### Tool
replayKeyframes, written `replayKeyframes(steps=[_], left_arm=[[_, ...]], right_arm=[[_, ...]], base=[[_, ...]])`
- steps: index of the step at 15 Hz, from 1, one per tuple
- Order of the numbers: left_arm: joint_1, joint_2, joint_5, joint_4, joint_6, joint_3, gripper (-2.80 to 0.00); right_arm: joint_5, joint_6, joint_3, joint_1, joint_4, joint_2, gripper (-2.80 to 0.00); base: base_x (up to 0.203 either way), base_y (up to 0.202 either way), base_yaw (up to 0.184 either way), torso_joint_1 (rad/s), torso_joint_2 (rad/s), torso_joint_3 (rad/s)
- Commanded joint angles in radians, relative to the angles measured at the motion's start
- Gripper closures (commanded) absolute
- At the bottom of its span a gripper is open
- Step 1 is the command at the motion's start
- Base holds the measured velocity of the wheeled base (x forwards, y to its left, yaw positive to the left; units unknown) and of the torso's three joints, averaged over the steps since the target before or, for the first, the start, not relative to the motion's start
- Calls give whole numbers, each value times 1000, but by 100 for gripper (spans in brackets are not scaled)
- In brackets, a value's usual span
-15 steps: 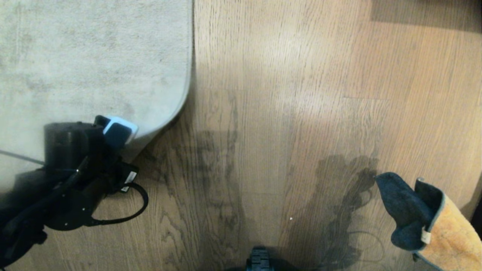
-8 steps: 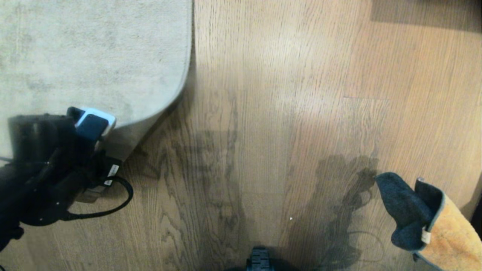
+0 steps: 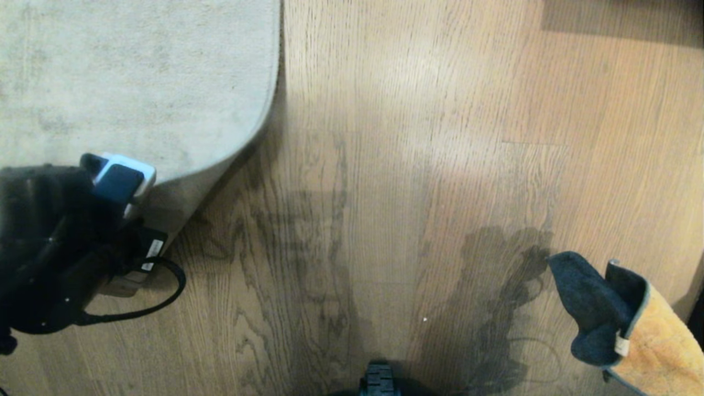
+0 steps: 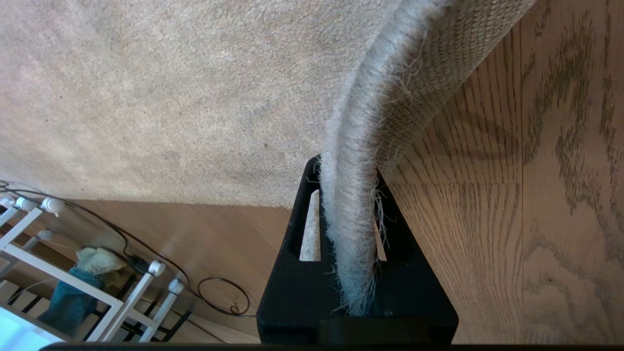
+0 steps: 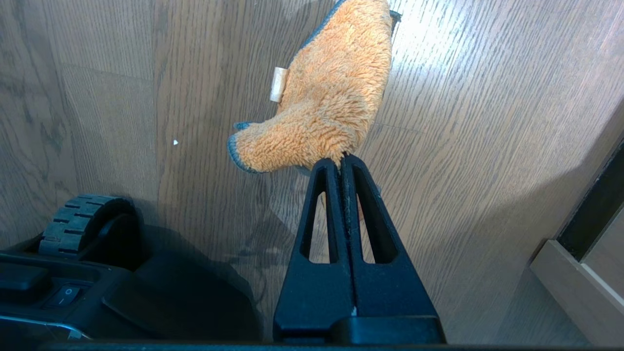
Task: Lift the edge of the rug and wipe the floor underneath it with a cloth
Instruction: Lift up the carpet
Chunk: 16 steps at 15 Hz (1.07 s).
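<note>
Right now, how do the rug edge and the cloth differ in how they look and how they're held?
The rug edge is pale grey short pile with tan mesh backing; the cloth is fluffy orange with a dark grey reverse. The rug edge is part of a large rug lying mostly on the floor; the cloth is small and hangs free. The left gripper clamps the rug edge; the right gripper pinches the cloth. Both are gripped and lifted.

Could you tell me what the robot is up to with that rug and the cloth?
The left gripper is clamped on the rug edge and holds it lifted, so the mesh backing and the floor beneath it show. The right gripper is shut on the orange cloth, which hangs above the floor on the robot's right, well away from the rug. Nothing shows any wiping under the rug yet.
</note>
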Motion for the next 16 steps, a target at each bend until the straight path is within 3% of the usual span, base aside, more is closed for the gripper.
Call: replayKeyframes(steps=[1, 16], left_arm=[[0, -5, 3, -3, 2, 2, 0], [-5, -2, 3, -5, 3, 3, 0]], right_arm=[[1, -1, 0, 0, 0, 1, 0], [1, -1, 0, 0, 0, 1, 0]], base=[[0, 0, 0, 0, 0, 0], [0, 0, 0, 0, 0, 0]])
